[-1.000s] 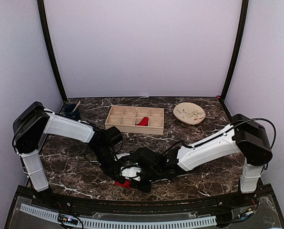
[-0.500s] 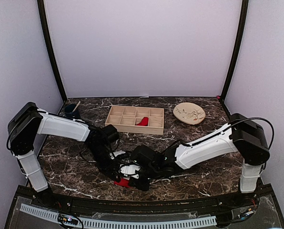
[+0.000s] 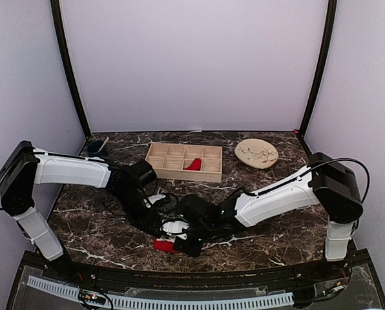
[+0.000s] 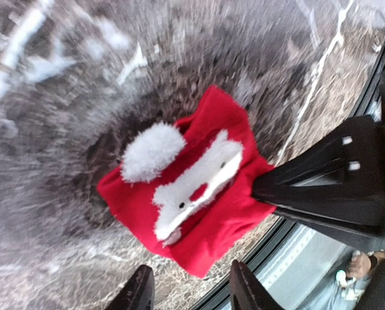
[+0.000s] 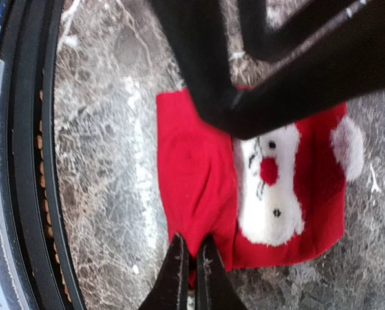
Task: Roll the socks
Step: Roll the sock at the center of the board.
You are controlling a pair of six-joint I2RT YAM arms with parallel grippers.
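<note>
A red sock (image 3: 164,245) with a white fluffy figure lies folded flat near the table's front edge. In the left wrist view the sock (image 4: 208,219) sits just beyond my left gripper (image 4: 191,290), which is open, empty and apart from it. My right gripper (image 5: 192,268) is shut on the sock's (image 5: 196,174) near red edge, fingertips pinching the cloth. In the top view my left gripper (image 3: 160,226) hovers just behind the sock and my right gripper (image 3: 183,245) is at its right side. The left arm's black link (image 5: 244,71) crosses over the sock's far end.
A wooden compartment tray (image 3: 154,169) holding a red item (image 3: 193,165) stands at the back middle. A tan plate (image 3: 256,154) is at the back right, a dark cup (image 3: 97,150) at the back left. The black front rail (image 5: 24,161) runs close beside the sock.
My left arm has drawn back to the left and its gripper has moved off the sock. My right gripper has stayed pinched on the sock's edge.
</note>
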